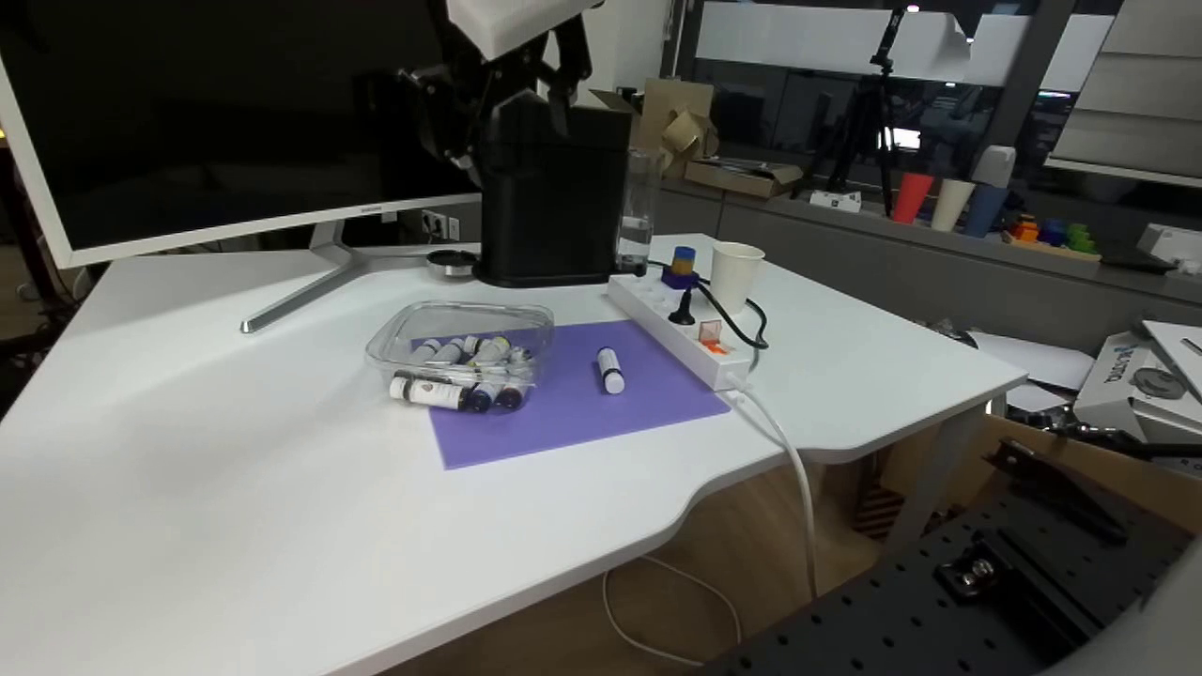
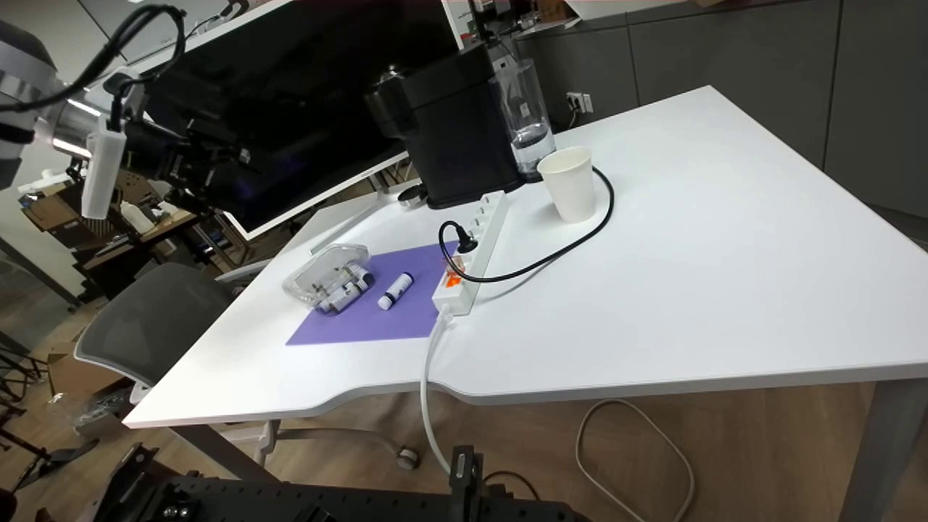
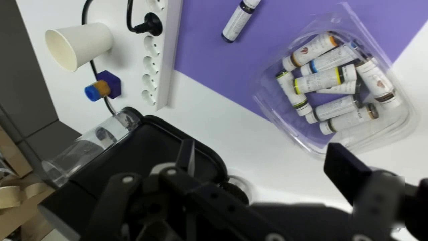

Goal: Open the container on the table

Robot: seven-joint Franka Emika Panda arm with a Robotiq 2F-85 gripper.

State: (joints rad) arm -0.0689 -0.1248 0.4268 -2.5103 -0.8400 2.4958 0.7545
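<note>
Gripper (image 3: 259,147) spread wide, well apart from a clear plastic container (image 1: 470,324) of labelled vials (image 3: 319,80).
Prying up only one side could tip it, spilling them.

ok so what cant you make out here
The tool: partly cut off by lower and right edges, wrist view.
Print on vials: too small and blurred, wrist view.
Any lid on the container: can't tell through clear, reflective plastic, wrist view.
Top of the black box: partly hidden by the tool, in an exterior view.
Top of the monitor: cut off by upper edge, in both exterior views.
</note>
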